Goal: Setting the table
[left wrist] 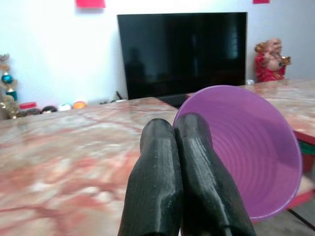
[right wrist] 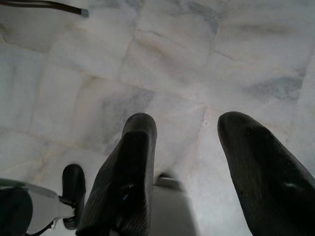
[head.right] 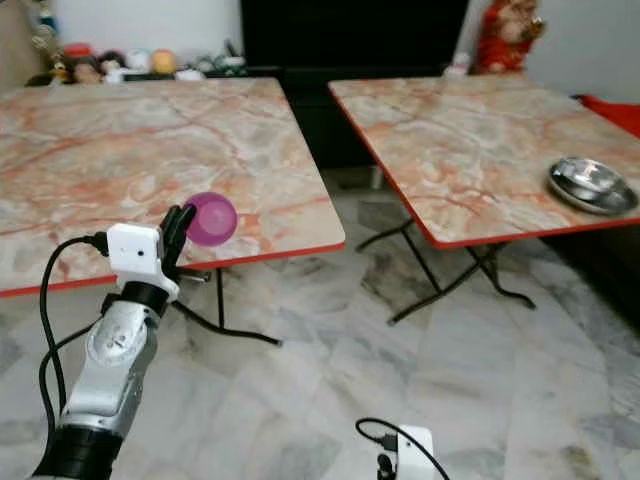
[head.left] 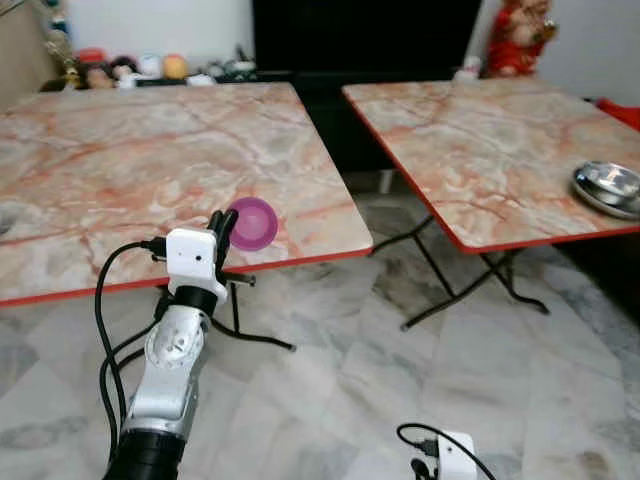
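Note:
My left gripper [head.left: 222,232] is shut on the rim of a purple plastic cup [head.left: 252,223], held over the near right corner of the left marble table [head.left: 130,170]. The left wrist view has both black fingers [left wrist: 174,182] pressed together on the purple cup [left wrist: 256,152], its mouth facing the camera. A steel bowl [head.left: 608,187] sits near the front right edge of the right marble table [head.left: 490,140]. My right gripper [right wrist: 194,162] hangs low over the floor, open, with nothing between its fingers.
A gap of marble floor [head.left: 400,330] runs between the two folding tables, with their black legs [head.left: 440,280] in it. A black TV [left wrist: 182,51], a red figurine [head.left: 517,38] and small ornaments [head.left: 130,68] stand at the back wall.

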{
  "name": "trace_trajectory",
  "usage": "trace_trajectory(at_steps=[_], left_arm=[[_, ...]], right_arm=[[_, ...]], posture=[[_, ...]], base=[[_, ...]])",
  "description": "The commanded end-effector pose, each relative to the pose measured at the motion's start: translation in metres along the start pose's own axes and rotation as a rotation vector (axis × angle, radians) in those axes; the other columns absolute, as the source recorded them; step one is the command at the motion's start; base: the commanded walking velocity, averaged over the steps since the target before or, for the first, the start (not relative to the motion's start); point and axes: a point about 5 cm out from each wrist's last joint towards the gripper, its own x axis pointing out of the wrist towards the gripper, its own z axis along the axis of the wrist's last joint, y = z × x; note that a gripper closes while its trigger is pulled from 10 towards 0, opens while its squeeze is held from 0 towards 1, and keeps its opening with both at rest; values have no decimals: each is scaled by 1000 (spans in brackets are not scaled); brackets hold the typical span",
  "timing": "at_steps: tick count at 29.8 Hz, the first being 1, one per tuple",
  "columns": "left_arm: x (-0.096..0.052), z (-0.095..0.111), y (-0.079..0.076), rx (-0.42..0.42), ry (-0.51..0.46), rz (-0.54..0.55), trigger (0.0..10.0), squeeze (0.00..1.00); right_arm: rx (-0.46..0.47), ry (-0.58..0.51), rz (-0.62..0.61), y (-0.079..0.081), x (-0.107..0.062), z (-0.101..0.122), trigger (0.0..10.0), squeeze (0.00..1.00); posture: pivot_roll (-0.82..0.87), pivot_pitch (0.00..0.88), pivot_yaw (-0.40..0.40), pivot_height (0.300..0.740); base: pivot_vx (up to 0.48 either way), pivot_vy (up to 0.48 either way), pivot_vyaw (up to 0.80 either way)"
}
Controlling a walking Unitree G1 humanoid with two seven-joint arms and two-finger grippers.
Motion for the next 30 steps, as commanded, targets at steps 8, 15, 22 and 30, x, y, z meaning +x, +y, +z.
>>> trace_trajectory(at_steps=[8,15,22,30], left_arm=[[3,-1,-5,1,9,-15,10000,0],[2,-2,-4,-4,16,0,10000,0],[3,-3,2,11,22,30,10000,0],[3,-5,8,25,34,62,10000,0]], right_arm=[[10,24,-32,-12,-2,-7,10000,0],[-17,18,-25,-12,-2,-6,10000,0],[-7,21,-27,-12,-2,-6,10000,0],[-10,23,-25,-12,-2,-7,10000,0]], posture=[[179,0,-73,740],[178,0,-74,740],[178,0,-75,740],[180,0,-81,740]], base=[[0,0,0],[0,0,229],[0,0,800],[0,0,665]])
